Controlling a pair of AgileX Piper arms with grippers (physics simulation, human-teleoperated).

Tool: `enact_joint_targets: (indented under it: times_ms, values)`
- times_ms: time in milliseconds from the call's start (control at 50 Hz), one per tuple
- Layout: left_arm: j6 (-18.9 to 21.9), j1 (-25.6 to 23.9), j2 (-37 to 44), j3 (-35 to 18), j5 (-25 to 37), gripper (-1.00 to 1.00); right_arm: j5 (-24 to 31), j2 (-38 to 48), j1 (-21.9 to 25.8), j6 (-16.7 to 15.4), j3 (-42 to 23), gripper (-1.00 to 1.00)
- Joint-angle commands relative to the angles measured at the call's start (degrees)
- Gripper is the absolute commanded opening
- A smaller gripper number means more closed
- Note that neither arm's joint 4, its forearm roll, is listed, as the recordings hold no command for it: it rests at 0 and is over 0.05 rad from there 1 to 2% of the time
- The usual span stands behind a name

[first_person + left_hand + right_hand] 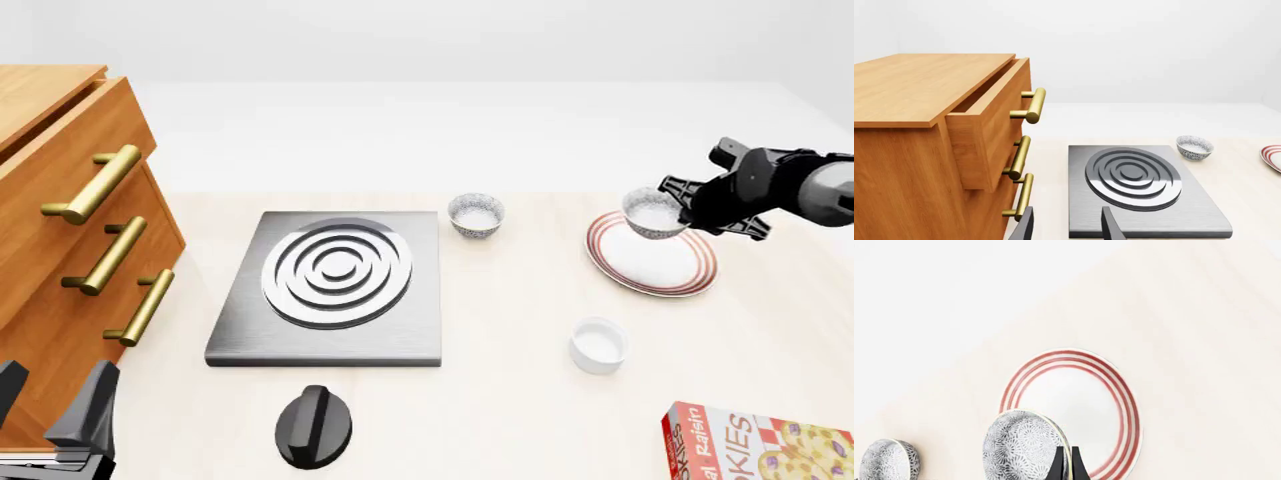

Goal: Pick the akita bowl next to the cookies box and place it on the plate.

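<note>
My right gripper (685, 207) is shut on the rim of the akita bowl (654, 212), a small speckled grey-and-white bowl, and holds it in the air over the far part of the plate (650, 268). In the right wrist view the akita bowl (1021, 445) hangs tilted in front of the red-ringed plate (1084, 405), with the gripper (1067, 462) pinching its edge. The cookies box (761, 445) lies at the near right corner. My left gripper (54, 412) stands open at the near left, beside the cabinet; nothing is between its fingers (1111, 226).
A look-alike speckled bowl (475, 214) sits by the stove plate's (334, 290) far right corner. A plain white cup (597, 343) stands near the plate. A black knob (315, 426) lies in front of the stove. A wooden cabinet (67, 220) with its top drawer (991, 120) open fills the left.
</note>
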Motion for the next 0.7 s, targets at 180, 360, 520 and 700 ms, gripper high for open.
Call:
enact_joint_targets:
  times_ms: [180, 360, 520, 700]
  values:
    - [0.0, 0.0, 0.0, 0.0, 0.0, 1.0, -2.2, -0.3, 0.4, 0.5, 2.8, -1.0]
    - [0.0, 0.0, 0.0, 0.0, 0.0, 1.0, -2.5, 0.6, -0.2, 0.3, 2.7, -1.0]
    - [0.0, 0.0, 0.0, 0.0, 0.0, 1.0, -2.9, 1.4, -0.4, 0.3, 2.6, -1.0]
    - [0.0, 0.0, 0.0, 0.0, 0.0, 1.0, -2.9, 2.2, -0.5, 0.0, 2.5, -1.0]
